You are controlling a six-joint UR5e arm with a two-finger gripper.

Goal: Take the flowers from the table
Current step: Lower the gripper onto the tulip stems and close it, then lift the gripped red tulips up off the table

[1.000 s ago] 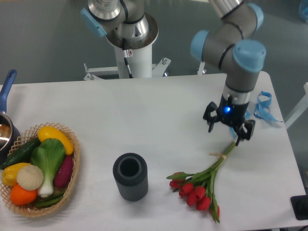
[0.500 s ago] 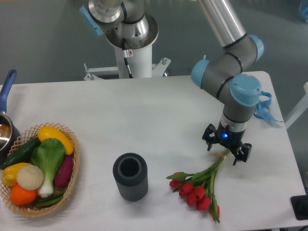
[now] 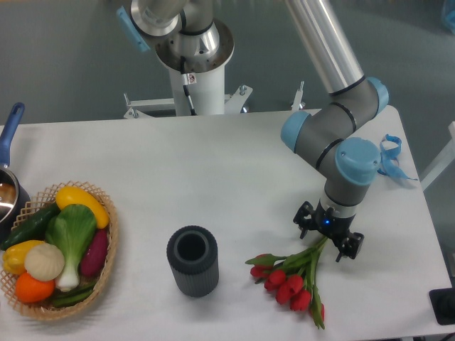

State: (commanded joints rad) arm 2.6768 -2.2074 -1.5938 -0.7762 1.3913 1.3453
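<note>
The flowers [image 3: 290, 277], red tulips with green stems, lie on the white table [image 3: 213, 170] at the front right, blooms toward the front and stems pointing up-right. My gripper [image 3: 327, 238] is lowered over the upper stems with a finger on each side of them. The jaws are open and straddle the stems. The tan band and the stem ends are hidden under the gripper.
A dark grey ribbed cylinder cup [image 3: 192, 261] stands left of the flowers. A wicker basket of vegetables [image 3: 58, 249] sits at the front left, with a blue-handled pot [image 3: 8, 177] behind it. A curly blue ribbon [image 3: 389, 158] lies at the table's right edge.
My gripper has come down and toward the front-left, from above the stem ends to straddling the stems near the table. The flowers have not moved.
</note>
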